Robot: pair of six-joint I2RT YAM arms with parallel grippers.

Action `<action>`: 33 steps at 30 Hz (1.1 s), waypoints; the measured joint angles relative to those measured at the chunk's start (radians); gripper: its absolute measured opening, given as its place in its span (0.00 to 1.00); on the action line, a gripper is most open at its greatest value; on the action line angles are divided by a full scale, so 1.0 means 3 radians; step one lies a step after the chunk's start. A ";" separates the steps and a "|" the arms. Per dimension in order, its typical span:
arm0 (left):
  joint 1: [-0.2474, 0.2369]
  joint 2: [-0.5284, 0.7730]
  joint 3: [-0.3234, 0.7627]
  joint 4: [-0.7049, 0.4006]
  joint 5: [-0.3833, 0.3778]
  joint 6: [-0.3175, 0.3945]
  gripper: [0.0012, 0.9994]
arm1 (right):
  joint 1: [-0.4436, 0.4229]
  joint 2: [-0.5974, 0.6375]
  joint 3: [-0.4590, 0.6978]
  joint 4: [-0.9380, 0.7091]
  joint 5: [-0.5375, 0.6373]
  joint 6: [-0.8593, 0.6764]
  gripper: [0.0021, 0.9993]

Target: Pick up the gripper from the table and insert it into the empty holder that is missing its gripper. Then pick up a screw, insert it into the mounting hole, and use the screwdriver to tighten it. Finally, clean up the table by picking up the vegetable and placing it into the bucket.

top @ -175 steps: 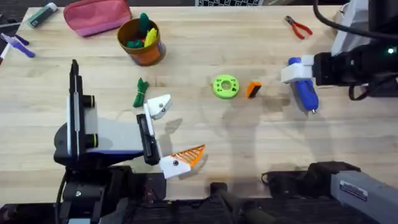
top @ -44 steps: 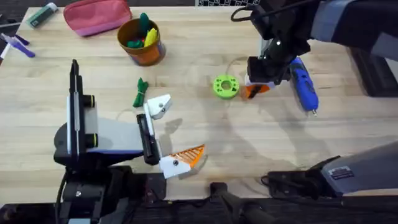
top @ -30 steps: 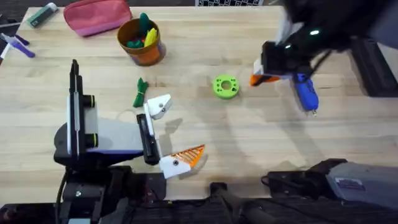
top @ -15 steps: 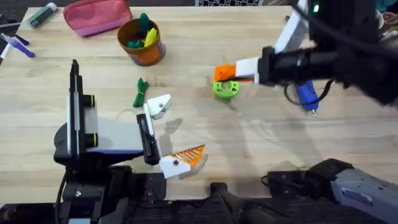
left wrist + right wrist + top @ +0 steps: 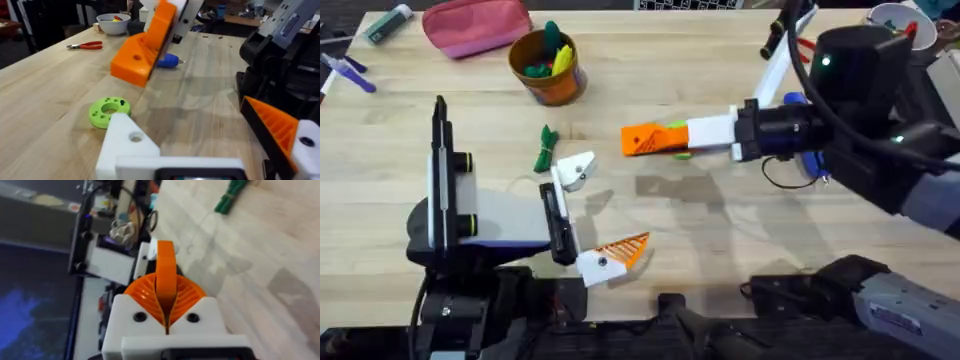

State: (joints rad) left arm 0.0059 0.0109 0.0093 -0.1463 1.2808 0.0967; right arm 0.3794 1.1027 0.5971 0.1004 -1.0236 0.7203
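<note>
Your right gripper (image 5: 665,138), clamped on the small orange plastic wedge gripper (image 5: 642,139), has lifted it from the table and carried it toward the bare white angular holder (image 5: 576,170), so insertion likely comes next.

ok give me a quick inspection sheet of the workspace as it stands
surface: wooden table, bare at centre.
job's things: orange gripper held in the air; white holder tipless; blue screwdriver lying flat; green vegetable beside the holder; bucket holding toy pieces.
clutter: green ring, pink pouch, red pliers, white bowl.
grippers: right gripper shut on the orange gripper; left gripper open, one finger tipped orange.
cables: black cable at the right arm.
surroundings: equipment beyond the table edge.
</note>
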 joint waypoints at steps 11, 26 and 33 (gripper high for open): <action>0.0000 0.0000 0.0000 0.0001 -0.0005 0.0000 0.99 | 0.0000 0.0025 -0.0465 0.0465 -0.0602 0.0464 0.01; 0.0000 0.0000 0.0000 0.0001 -0.0005 0.0000 0.99 | 0.0001 0.0749 -0.0502 0.2322 -0.1038 0.1277 0.01; 0.0000 0.0000 0.0000 0.0001 -0.0005 0.0001 0.99 | 0.0001 0.1201 -0.0503 0.3157 -0.1248 0.1796 0.01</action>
State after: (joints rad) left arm 0.0059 0.0109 0.0093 -0.1459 1.2793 0.0969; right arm 0.3798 1.4629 0.4461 1.0476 -1.3980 1.2590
